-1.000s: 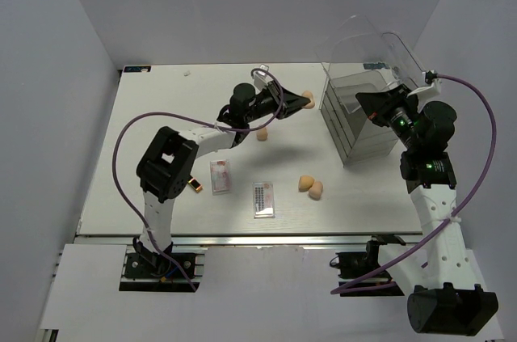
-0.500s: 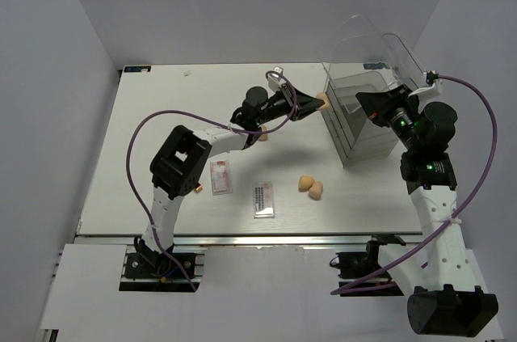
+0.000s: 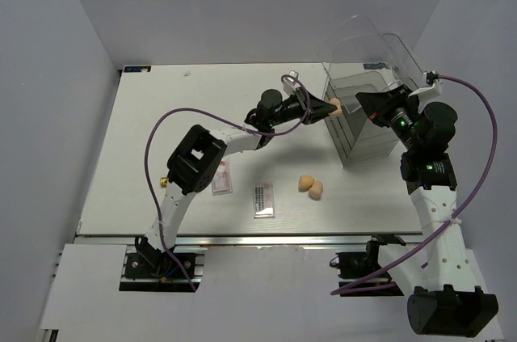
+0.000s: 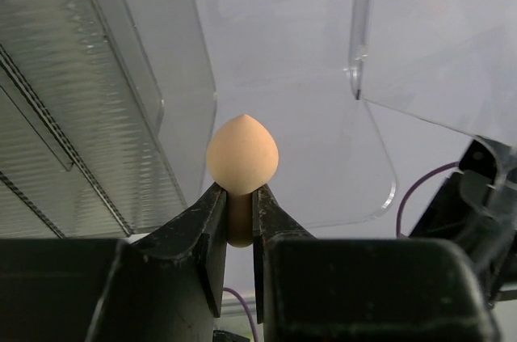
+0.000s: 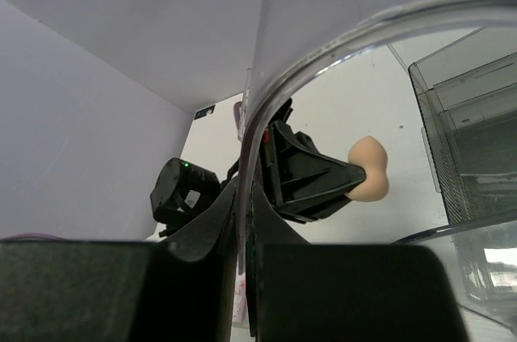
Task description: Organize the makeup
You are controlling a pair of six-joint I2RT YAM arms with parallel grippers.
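Note:
My left gripper (image 3: 323,107) (image 4: 241,196) is shut on a peach egg-shaped sponge (image 3: 331,104) (image 4: 242,156) (image 5: 369,179), held in the air at the open top of the clear drawer box (image 3: 355,128). Its round end is pinched and its pointed end sticks out. My right gripper (image 3: 373,107) (image 5: 242,204) is shut on the edge of the box's raised clear lid (image 3: 363,43) (image 5: 363,27). Two more sponges (image 3: 311,187) lie together on the table. A pinkish palette (image 3: 220,177) and a dark-rowed palette (image 3: 263,198) lie flat nearer the front.
A small gold lipstick tube (image 3: 164,182) peeks out beside the left arm's elbow. The left arm stretches across the middle of the table (image 3: 145,132). The box's ribbed drawers (image 4: 65,116) fill the left of the left wrist view.
My left gripper has carried the sponge to the right, from beside the box to its opening. The right gripper and the lid have stayed put.

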